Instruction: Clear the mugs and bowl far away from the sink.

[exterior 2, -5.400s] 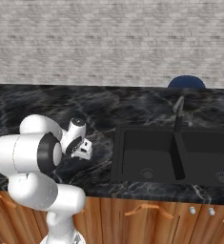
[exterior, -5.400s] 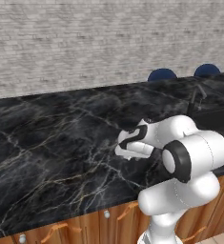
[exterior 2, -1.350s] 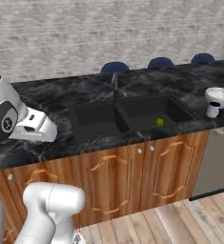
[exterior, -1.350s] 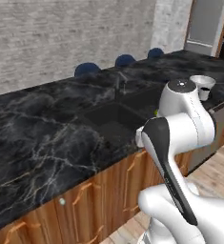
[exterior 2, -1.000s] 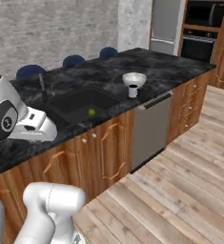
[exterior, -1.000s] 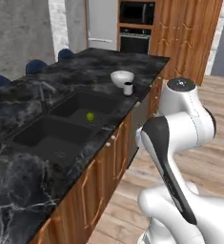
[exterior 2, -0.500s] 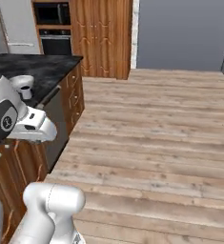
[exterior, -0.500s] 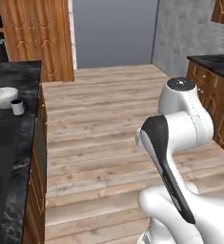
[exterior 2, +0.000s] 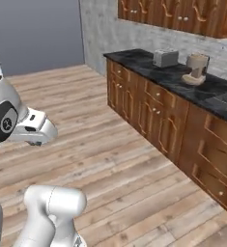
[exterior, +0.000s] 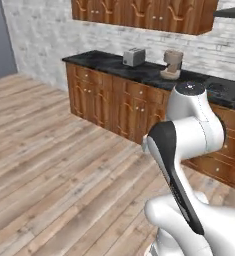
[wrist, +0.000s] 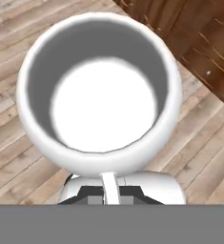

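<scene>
While a white mug point(wrist: 100, 90) sits directly ahead of the hand camera, mouth toward the lens and empty, its thin handle runs down to the bottom of the hand view, where the gripper point(wrist: 110, 194) is. The fingertips themselves are masked there, so whether they pinch the handle cannot be told for certain; the mug's unsupported position over the wooden floor point(wrist: 18, 157) suggests it is being carried.

The base views face a far run of wooden cabinets point(exterior 2: 159, 116) under a black counter point(exterior 2: 175, 72), which bears a toaster point(exterior 2: 165, 58) and a coffee machine point(exterior 2: 197, 67). The arm point(exterior: 186, 135) is folded close to the body.

Judged step: transport of one mug away from the sink. The next move calls for reaching a clear stretch of that counter, then lowering the mug upright onto it before letting go.
</scene>
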